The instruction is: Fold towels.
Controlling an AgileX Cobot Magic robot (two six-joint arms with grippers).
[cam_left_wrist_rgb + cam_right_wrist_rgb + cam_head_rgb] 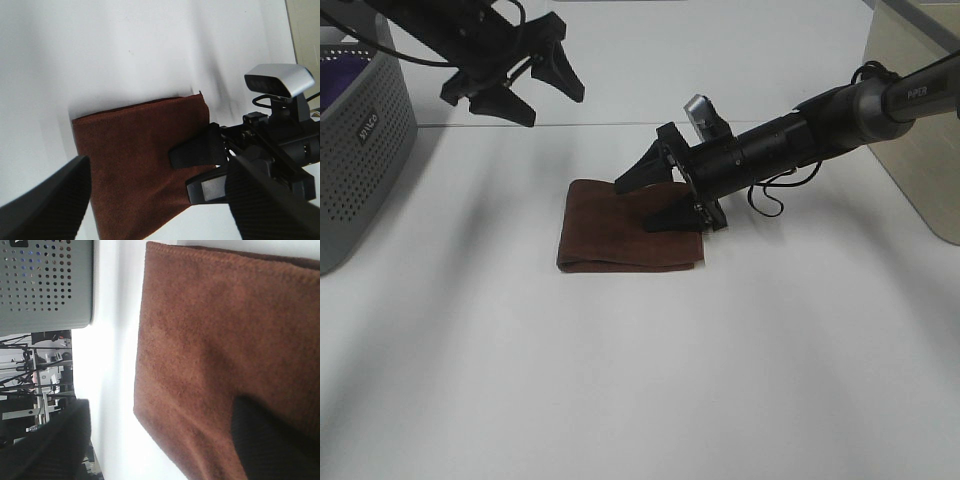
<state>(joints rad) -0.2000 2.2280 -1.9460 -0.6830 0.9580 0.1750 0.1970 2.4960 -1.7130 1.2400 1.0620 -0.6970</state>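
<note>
We record a white desk (pixel 640 400) carrying the one task item, a reddish-brown towel (pixel 610 235), which lies about the middle of the desk as a flat rectangle, with a layered edge showing along its near side. A grey perforated basket (pixel 360 160) stands well to the left of the towel in the exterior high view, at the desk's edge. The right claw (pixel 638 205) hangs over the towel's right end with its fingers spread wide. One finger (pixel 270 440) sits low over the plush surface. The other reaches toward the towel's far edge, and the right wrist view shows it off the cloth. We cannot tell whether either finger touches the fabric, and nothing is pinched. The left claw (pixel 555 108) is raised behind and to the left of the towel, well apart from it, also spread and holding nothing. A purple cloth (pixel 342 78) shows inside the basket, far from the towel.
</note>
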